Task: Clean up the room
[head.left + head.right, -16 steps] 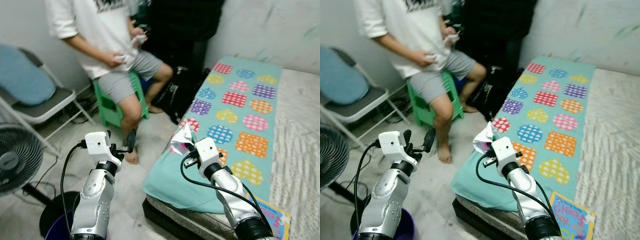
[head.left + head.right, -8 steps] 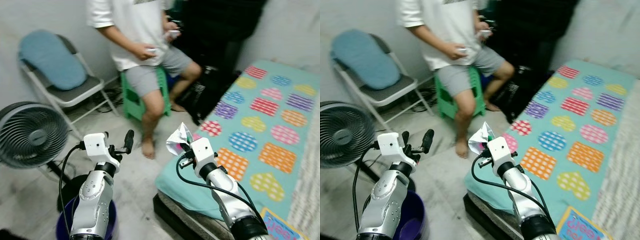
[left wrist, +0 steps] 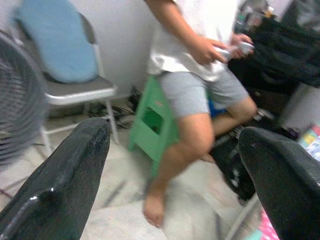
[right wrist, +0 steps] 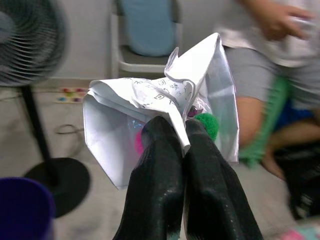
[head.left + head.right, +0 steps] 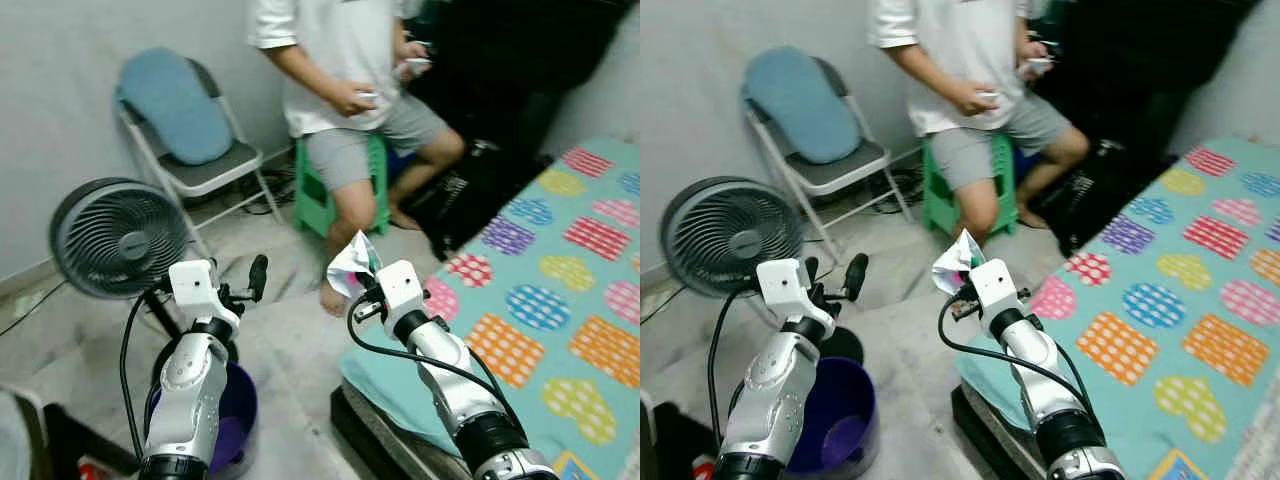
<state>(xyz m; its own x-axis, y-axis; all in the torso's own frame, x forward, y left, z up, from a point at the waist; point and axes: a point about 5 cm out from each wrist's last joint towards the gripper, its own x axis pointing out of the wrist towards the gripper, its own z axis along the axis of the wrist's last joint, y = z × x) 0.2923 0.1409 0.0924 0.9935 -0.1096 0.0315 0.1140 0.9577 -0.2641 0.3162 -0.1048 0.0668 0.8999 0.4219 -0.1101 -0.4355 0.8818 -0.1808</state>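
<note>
Cramped bedroom: fan (image 5: 118,238), folding chair (image 5: 190,125), seated person (image 5: 355,90). Right gripper (image 5: 364,291) clamped on crumpled paper (image 5: 353,265), beside the bed edge (image 5: 400,390). Left gripper (image 5: 252,280) spread wide, empty. Carrying stage; next, probably swing over purple bucket (image 5: 840,425), release.

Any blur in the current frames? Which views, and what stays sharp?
Left wrist view: gripper fingers sharp, fan and person smeared. Right wrist view: crumpled paper and right gripper sharp, background blurred. Eye views: mild softness, heart blanket edge smeared.
</note>
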